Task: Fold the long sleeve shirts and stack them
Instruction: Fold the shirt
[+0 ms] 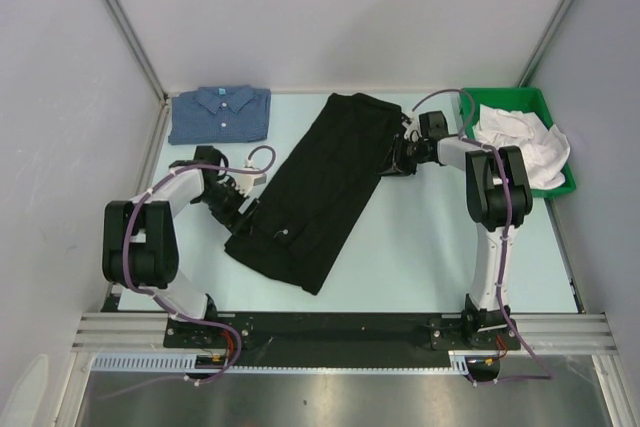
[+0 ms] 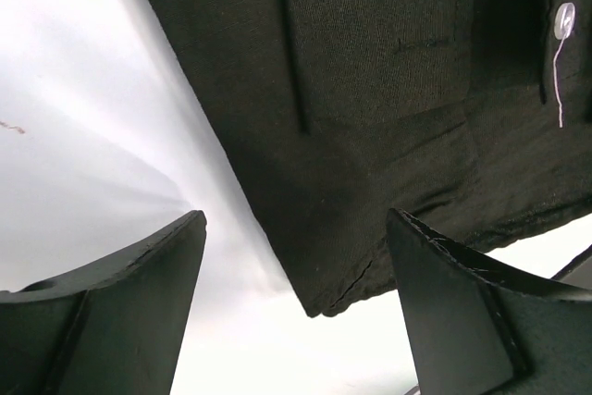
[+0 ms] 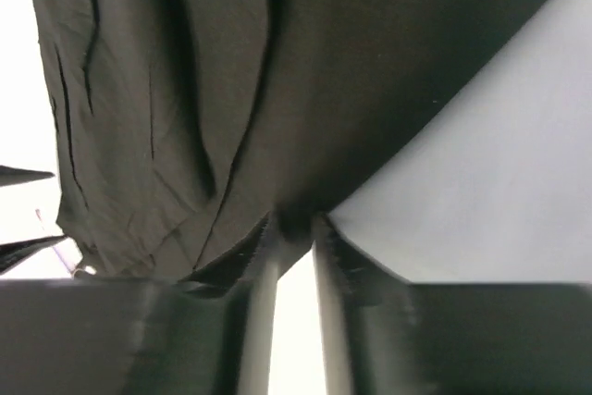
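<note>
Left gripper [image 2: 296, 228]: jaws wide apart and holding nothing, set at the near left corner of the black shirt [image 1: 320, 187]. Right gripper [image 3: 294, 222]: fingers drawn almost together, pinching the shirt's far right edge between their tips. The black shirt lies as a long diagonal band across the middle of the table [image 1: 430, 237]. The blue shirt [image 1: 220, 114] lies folded at the far left corner.

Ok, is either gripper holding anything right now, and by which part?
The right gripper pinches the black shirt by its side edge, just at the fingertips. The left gripper stands open at the shirt's corner, holding nothing.
</note>
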`<state>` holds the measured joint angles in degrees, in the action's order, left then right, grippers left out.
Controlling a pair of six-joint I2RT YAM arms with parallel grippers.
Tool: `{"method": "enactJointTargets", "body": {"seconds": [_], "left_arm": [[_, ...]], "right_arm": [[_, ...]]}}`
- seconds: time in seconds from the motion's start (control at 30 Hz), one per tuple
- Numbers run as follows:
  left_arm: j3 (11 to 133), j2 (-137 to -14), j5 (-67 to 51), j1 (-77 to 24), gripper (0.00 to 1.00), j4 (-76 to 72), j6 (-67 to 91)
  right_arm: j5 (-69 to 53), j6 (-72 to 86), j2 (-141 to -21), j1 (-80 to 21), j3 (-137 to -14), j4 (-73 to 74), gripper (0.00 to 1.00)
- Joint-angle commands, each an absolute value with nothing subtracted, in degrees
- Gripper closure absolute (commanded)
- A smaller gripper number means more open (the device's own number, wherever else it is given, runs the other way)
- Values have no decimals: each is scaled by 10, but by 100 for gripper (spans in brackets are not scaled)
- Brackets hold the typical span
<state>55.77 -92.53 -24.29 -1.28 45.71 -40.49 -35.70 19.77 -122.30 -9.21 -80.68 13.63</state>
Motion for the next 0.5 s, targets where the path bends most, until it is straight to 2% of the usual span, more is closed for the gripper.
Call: {"method": "enactJointTargets", "body": {"seconds": [0.0,0.13,0.4,0.47], "left_arm": [[562,-893,-242,-14,16,466,-406],[563,-887,-251,-15,16,475,-422],[561,-887,-272,-52,15,480,-453],[563,-883,-288,-63,14,479,-458]], "right_arm": [[-331,215,-1245,-93,-798,155,100],[-260,140,-1263,-69,-873,259,100],[-186,-52,-1375,-47,-1128,414,100],[-164,-88,-1374,-48,-1133,418,95]]}}
